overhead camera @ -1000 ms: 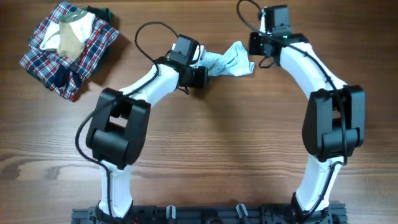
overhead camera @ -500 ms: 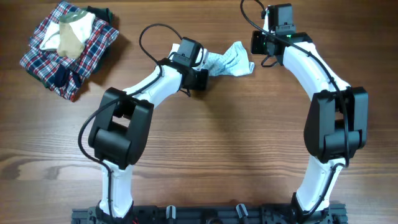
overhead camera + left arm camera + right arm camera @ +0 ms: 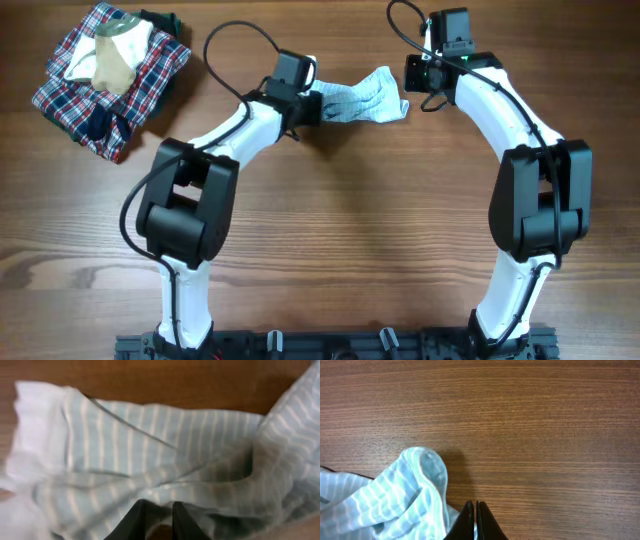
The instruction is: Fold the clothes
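Left gripper [image 3: 158,506] holds narrow jaws over the striped garment [image 3: 362,100], grip unclear; right gripper [image 3: 474,505] is closed tight beside it. Crumpled near the table's [image 3: 330,230] far edge, it shows no fold yet.

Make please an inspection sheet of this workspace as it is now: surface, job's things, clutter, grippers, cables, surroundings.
Surface: wooden table, no stain seen.
Job's things: striped garment lies crumpled between the two grippers, not yet folded.
Clutter: plaid garment at the far left corner, beige garment on top of it.
Grippers: left gripper at the striped garment, jaws close together, grip unsure; right gripper shut, beside the garment's corner.
Cables: black cable loops above the left arm; second cable by the right wrist; neither lies on the cloth.
Surroundings: mounting rail at the near edge; nothing else seen.
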Robot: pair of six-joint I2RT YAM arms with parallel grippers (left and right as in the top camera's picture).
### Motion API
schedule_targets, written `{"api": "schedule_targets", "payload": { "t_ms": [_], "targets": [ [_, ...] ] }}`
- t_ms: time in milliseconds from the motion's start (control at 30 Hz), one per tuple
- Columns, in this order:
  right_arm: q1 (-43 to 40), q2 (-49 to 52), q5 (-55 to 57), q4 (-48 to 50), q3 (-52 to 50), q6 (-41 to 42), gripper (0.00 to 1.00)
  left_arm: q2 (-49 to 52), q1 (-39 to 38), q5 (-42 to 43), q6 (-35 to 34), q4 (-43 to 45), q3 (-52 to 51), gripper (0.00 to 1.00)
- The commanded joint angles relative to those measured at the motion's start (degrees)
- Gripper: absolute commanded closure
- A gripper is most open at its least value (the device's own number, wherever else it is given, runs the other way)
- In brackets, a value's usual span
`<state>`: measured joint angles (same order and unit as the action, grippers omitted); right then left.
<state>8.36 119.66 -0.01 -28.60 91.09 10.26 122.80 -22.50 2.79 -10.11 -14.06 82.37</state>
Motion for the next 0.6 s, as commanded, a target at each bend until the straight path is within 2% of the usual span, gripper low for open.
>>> {"api": "schedule_targets", "payload": {
  "t_ms": [0,267,300,367,400,500,567],
  "targets": [
    [0.1,-1.9,-0.9,-1.3,1.2,0.2,0.96,0.8,0.8,-1.4,2.1,2.9,0.2,0.81],
    [0.1,-1.9,-0.9,-2.6,1.2,0.3,0.96,0.6,0.8,-1.4,2.4,3.8,0.2,0.82],
    [0.1,-1.9,-0.9,-2.6,1.2,0.3,0.96,0.2,0.8,-1.4,2.5,3.1,0.2,0.79],
    [0.1,-1.9,-0.9,-2.6,1.2,0.2,0.96,-1.5,0.7,-1.4,4.1,0.7,0.2,0.55],
    [0.1,-1.9,-0.9,-2.5,1.2,0.2,0.96,-3.0,0.6,-1.4,7.0,-1.0,0.2,0.48],
    [0.0,-1.9,-0.9,-2.1,1.2,0.2,0.96,-6.3,0.3,-2.4,13.9,-5.4,0.2,0.35],
    [0.0,-1.9,-0.9,-2.0,1.2,0.2,0.96,-6.9,0.3,-3.7,19.0,-7.1,0.2,0.32]
  ]
}}
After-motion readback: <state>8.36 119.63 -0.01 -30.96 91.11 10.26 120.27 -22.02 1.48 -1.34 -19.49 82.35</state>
